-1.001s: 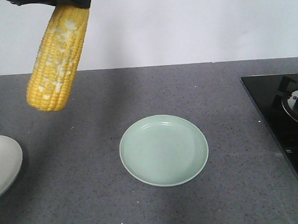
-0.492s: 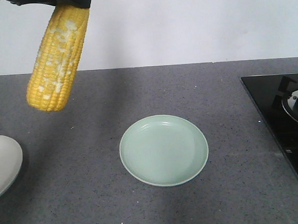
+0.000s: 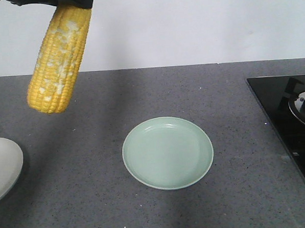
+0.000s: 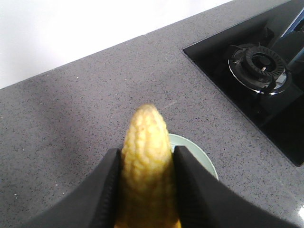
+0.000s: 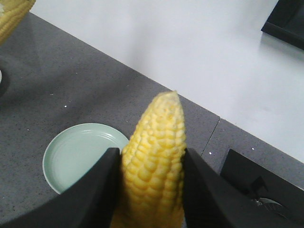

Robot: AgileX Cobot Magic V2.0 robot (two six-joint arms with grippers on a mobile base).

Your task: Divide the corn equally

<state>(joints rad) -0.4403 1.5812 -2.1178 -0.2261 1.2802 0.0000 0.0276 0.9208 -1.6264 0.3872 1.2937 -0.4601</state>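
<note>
Fingers, left gripper (image 4: 145, 190): black pads (image 4: 102, 190) clamped on both flanks of a cob with whitish patches (image 3: 57, 60), which hangs tip-down high over the left part of the counter.
Fingers, right gripper (image 5: 148, 190): pressed tight on either side of a second cob (image 5: 154, 161), its point aimed past the plate toward the wall; this one is out of the front view.
Counter (image 3: 95, 198): dark grey speckled stone, wall to front edge.
Stove (image 3: 288, 122): black glass hob at the right end, one burner in sight.
Green plate (image 3: 168, 152): pale green, flat on the counter mid-frame, nothing on it, well right of the patched cob.
White dish (image 3: 3, 165): only a curved edge pokes in at the far left, below that cob.
</note>
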